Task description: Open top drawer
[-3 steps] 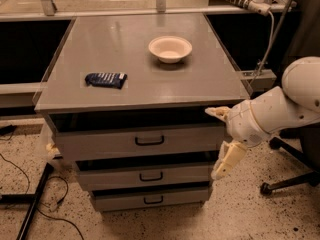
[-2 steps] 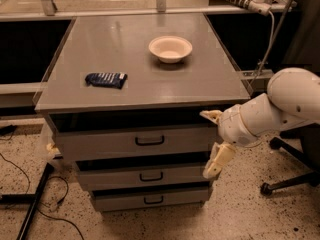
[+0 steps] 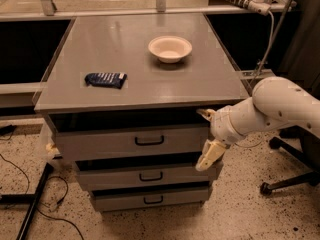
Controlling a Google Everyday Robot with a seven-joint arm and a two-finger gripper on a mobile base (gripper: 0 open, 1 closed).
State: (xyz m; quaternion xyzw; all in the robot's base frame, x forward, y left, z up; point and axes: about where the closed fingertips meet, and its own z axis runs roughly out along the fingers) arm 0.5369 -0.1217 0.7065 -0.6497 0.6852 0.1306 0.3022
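Across the middle of the view you have the grey desk [image 3: 140,44], with three grey drawers stacked beneath its front edge. Off the front right corner the white arm [image 3: 282,104] reaches in from the right. Next in size is the top drawer [image 3: 95,145], your target: it sits directly under the front edge with a dark gap above its front, and it looks closed or very nearly so. Below it are the middle drawer [image 3: 107,178] and the bottom drawer [image 3: 117,201], both slimmer; leave them alone. On the desk top, a pale bowl [image 3: 170,48] stands toward the back right corner and a dark blue packet [image 3: 105,79] lies toward the left edge; a jerky pull could shift either one. The gripper [image 3: 204,139] hangs at the right end of the top drawer's front, just below the front right corner, its two fingers spread wide and holding nothing. Smallest is the black loop handle [image 3: 149,141], centred on the drawer front and well to the left of the gripper. Take hold there. I judge the drawer to be rigid and fairly weighty, running on slides, so grip the handle at its middle and pull straight out, square to the front edge, so it doesn't rack or bind.
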